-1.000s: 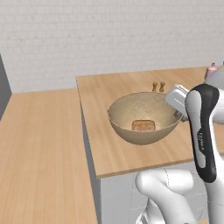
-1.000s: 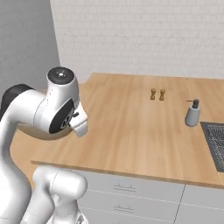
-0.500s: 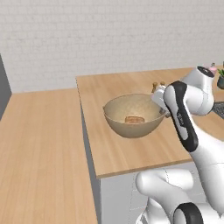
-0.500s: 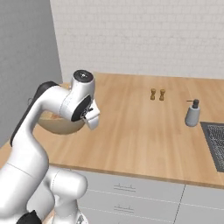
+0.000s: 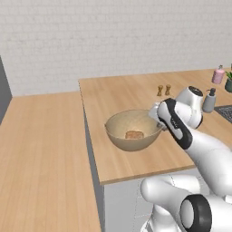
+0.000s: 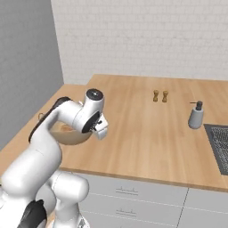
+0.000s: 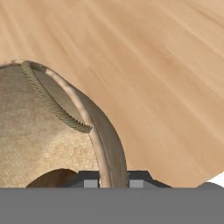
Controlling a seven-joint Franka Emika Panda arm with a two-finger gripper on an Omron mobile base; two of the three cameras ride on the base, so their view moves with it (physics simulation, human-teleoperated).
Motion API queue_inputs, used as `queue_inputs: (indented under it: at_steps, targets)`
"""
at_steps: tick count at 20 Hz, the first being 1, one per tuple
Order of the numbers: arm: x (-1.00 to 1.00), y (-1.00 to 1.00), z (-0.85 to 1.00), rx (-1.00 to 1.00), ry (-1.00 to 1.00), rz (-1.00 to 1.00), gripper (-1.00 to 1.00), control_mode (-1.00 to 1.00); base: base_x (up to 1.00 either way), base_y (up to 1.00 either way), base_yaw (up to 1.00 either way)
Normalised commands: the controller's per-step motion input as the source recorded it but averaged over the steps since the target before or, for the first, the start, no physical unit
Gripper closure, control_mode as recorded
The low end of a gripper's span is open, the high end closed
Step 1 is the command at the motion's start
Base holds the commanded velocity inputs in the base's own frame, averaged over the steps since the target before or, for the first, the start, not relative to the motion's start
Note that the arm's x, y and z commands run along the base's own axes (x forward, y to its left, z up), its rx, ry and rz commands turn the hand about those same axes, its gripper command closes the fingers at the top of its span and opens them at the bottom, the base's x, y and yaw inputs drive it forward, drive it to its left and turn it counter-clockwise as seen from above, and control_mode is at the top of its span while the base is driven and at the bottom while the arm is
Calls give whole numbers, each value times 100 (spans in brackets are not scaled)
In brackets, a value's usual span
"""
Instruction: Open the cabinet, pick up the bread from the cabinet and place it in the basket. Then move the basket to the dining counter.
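Jaws gripping the basket rim, bread sitting inside.

The gripper [image 7: 110,183] is clamping its nearly closed jaws on the rim of the basket [image 5: 131,131], one fingertip showing on each side of the wall in the hand view. The bread [image 5: 134,134] is lying at the bottom of the basket. The basket is being lowered near the left edge of the wood surface [image 5: 131,95], with the floor lying just beside it to the left.

basket [image 7: 52,131] rim clamped by hand [image 7: 111,183], bread [image 7: 54,177] inside
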Motion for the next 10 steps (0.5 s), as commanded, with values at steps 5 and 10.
queue_inputs:
  at_steps: [5, 10]
  targets:
    - [38, -8, -47, 0, 0, 1, 100, -100, 0, 0, 0]
    - [26, -8, -38, 0, 0, 0, 100, -100, 0, 0, 0]
